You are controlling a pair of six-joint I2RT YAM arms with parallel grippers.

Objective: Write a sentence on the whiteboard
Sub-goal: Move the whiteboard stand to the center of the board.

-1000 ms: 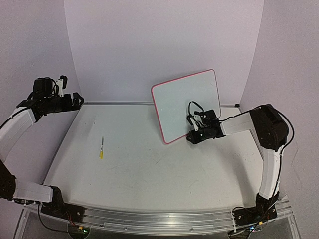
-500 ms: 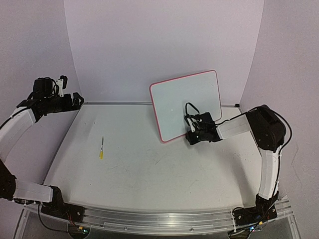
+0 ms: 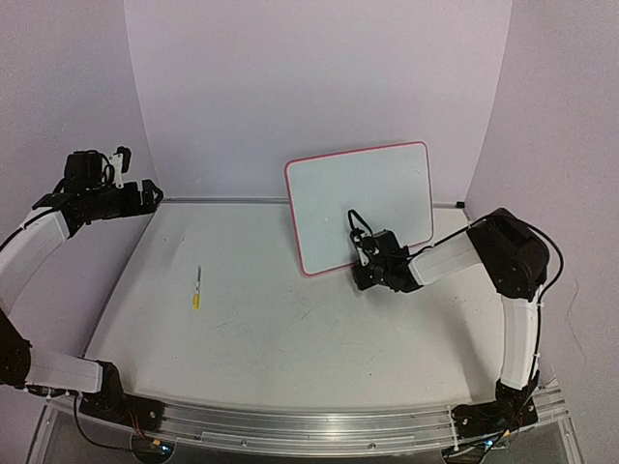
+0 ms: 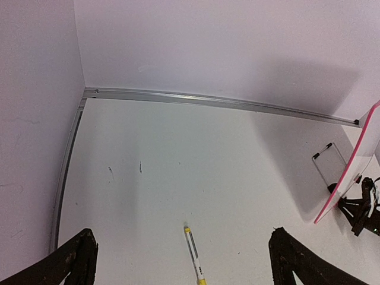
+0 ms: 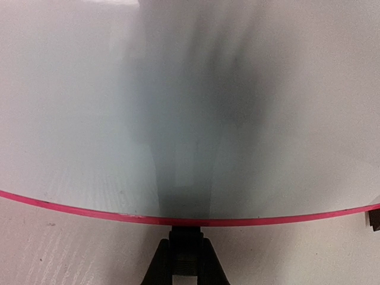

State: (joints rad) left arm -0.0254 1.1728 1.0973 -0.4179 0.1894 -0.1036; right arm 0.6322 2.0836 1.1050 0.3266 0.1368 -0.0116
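The whiteboard (image 3: 363, 203), white with a red-pink rim, stands tilted at the back right of the table; its rim edge (image 4: 356, 172) shows at the right of the left wrist view. Its face (image 5: 190, 89) is blank, and the sentence is out of view. My right gripper (image 3: 366, 259) is low at the board's bottom edge; in the right wrist view it (image 5: 186, 249) is shut on a small black foot just under the red rim. My left gripper (image 3: 145, 193) hangs open and high at the far left, its jaws wide apart above a yellow-tipped pen (image 4: 195, 258).
The pen (image 3: 196, 288) lies alone on the table's left half. A metal rail (image 4: 208, 100) runs along the back edge where the table meets the wall. A thin wire stand (image 4: 326, 163) sits behind the board.
The right gripper closed on the board's bottom edge and moved left, and the board turned and shifted left with it. The left arm and the pen stayed still.
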